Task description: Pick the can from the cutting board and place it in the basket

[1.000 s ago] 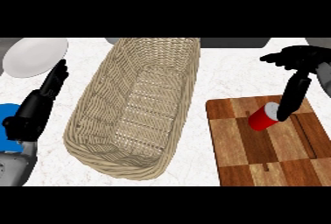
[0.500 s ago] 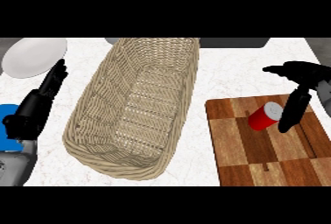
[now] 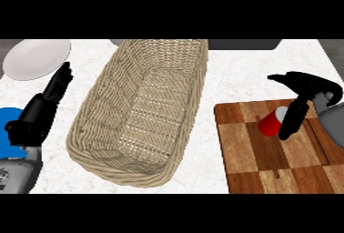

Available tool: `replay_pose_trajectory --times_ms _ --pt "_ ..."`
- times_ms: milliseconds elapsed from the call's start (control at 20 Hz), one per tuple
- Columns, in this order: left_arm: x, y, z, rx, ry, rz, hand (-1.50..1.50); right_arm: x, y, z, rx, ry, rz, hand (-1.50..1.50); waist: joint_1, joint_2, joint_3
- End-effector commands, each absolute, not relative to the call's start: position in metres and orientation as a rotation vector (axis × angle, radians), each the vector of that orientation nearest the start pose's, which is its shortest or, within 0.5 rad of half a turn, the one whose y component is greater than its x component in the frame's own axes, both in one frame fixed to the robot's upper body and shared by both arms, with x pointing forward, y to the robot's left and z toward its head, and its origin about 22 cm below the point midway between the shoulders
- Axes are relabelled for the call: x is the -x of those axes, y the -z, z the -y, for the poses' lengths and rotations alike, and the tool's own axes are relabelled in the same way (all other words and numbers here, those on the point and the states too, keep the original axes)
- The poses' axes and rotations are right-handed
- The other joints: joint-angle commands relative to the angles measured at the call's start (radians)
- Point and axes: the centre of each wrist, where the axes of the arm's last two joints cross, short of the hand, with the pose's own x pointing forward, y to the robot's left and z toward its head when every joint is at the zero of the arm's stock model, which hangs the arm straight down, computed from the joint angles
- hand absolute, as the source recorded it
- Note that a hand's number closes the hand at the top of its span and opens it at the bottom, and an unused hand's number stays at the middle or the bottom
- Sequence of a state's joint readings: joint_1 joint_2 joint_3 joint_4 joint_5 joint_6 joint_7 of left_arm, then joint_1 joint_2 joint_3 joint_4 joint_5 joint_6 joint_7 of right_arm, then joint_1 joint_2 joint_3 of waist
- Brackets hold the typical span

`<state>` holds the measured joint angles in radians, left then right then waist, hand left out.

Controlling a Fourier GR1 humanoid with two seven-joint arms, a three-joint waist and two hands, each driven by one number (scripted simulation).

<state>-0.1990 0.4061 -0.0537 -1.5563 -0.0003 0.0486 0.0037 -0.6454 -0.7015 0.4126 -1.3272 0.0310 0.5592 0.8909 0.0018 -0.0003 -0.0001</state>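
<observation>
We see the white counter (image 3: 201,154) lit brightly and evenly, with no hot glare and no single strong beam on it. The woven basket (image 3: 141,113) throws only a faint, soft shade onto the counter along its near rim; its inner floor reads lighter than its walls, and the weave stays crisp. Right of the basket, the cutting board (image 3: 269,168) shows its wood grain clearly, with no sheen. On the board, the red can (image 3: 270,123) is partly darkened where the black right hand (image 3: 299,98) crosses it. Left of the basket, the white plate (image 3: 35,59) looks stretched, and the left hand (image 3: 40,113) is flat black, its detail lost.
</observation>
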Motion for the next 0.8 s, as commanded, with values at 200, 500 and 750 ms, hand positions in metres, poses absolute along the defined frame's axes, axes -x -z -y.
replay_pose_trajectory --times_ms 200,500,750 --pt "-0.288 -0.075 -0.286 -0.296 0.386 1.73 0.0 -0.343 -0.13 0.254 0.639 -1.118 0.596 -1.5 -0.002 0.0 0.0" --pt "-0.287 -0.085 -0.303 -0.313 0.372 1.727 0.0 -0.345 -0.128 0.258 0.64 -1.114 0.54 -1.5 0.001 -0.001 0.0" --pt "-0.284 -0.07 -0.308 -0.294 0.39 1.708 0.0 -0.341 -0.11 0.283 0.632 -1.1 0.533 -1.5 0.0 0.0 0.0"
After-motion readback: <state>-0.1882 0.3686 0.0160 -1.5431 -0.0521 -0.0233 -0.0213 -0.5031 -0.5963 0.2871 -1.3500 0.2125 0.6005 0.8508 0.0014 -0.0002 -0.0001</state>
